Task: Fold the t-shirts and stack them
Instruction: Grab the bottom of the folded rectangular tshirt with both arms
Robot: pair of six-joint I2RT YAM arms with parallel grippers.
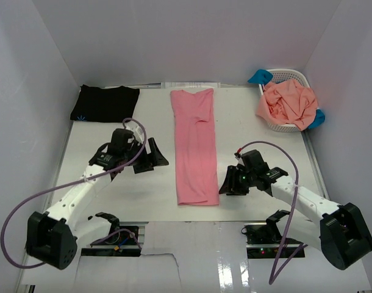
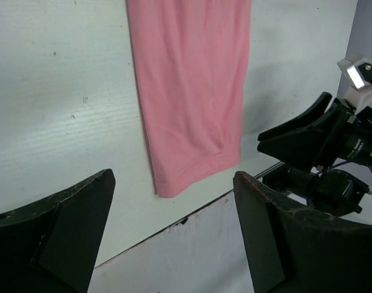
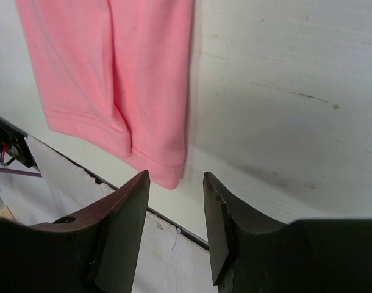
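On your counter (image 1: 259, 140): one rose-pink t-shirt (image 1: 195, 146), folded into a long strip. Your left gripper (image 1: 150, 160) stands spread wide, empty; your right gripper (image 1: 230, 185) narrowly parted, holding nothing.

Bright, even, diffuse light fills the white-walled enclosure in the overhead view, leaving the flat white tabletop (image 1: 259, 122) nearly washed out. Faint, soft shadows lie under both arms, and the glossy white strip (image 1: 228, 256) at the near edge shows streaky glare. The flat black cloth t-shirt (image 1: 103, 102) reads as a dark patch with little detail.

In the left wrist view the long rose-pink cloth t-shirt (image 2: 189, 91) is sharp. The black fingers (image 2: 58, 238) of the left gripper (image 2: 174, 177), close to the lens, look dim and soft. In the right wrist view the pink shirt's right edge is smeared, with a grey shadow beside it, and the right gripper (image 3: 175, 177) sits in shade.
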